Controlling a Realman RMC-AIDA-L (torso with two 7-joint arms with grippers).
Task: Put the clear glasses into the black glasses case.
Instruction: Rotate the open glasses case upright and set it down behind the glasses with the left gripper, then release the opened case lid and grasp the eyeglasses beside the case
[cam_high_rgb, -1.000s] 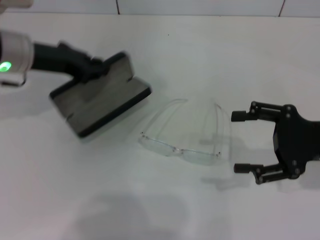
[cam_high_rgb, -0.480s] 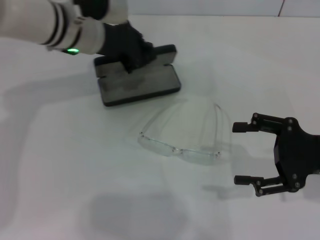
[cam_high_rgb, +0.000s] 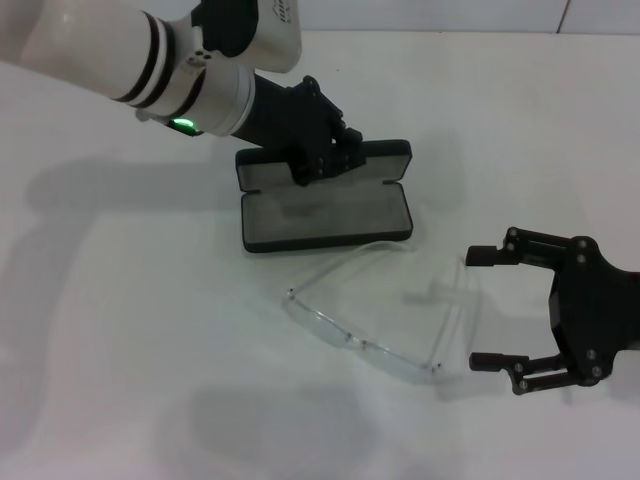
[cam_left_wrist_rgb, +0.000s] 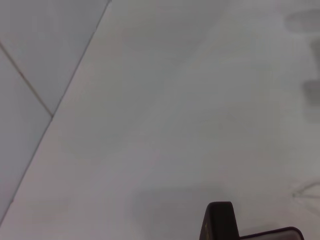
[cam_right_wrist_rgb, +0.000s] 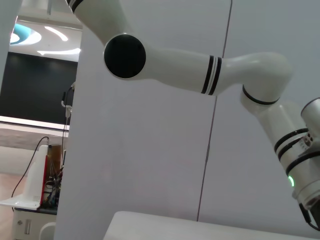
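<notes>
The black glasses case (cam_high_rgb: 326, 214) lies open on the white table, grey lining up, its lid standing at the far side. My left gripper (cam_high_rgb: 322, 160) is opening at that lid edge. A black corner of the case (cam_left_wrist_rgb: 220, 223) shows in the left wrist view. The clear glasses (cam_high_rgb: 365, 338) lie unfolded just in front of the case, one temple arm touching or almost touching the case's near edge. My right gripper (cam_high_rgb: 472, 308) hovers open just right of the glasses, fingers pointing at them, holding nothing.
White table (cam_high_rgb: 140, 380) with bare room to the left and front. A tiled wall edge runs along the back (cam_high_rgb: 420, 15). The left arm (cam_right_wrist_rgb: 210, 75) shows in the right wrist view against a pale wall.
My left arm swung the case rightward and set it down open behind the glasses. The glasses shifted and turned slightly toward the front. The right gripper held still.
</notes>
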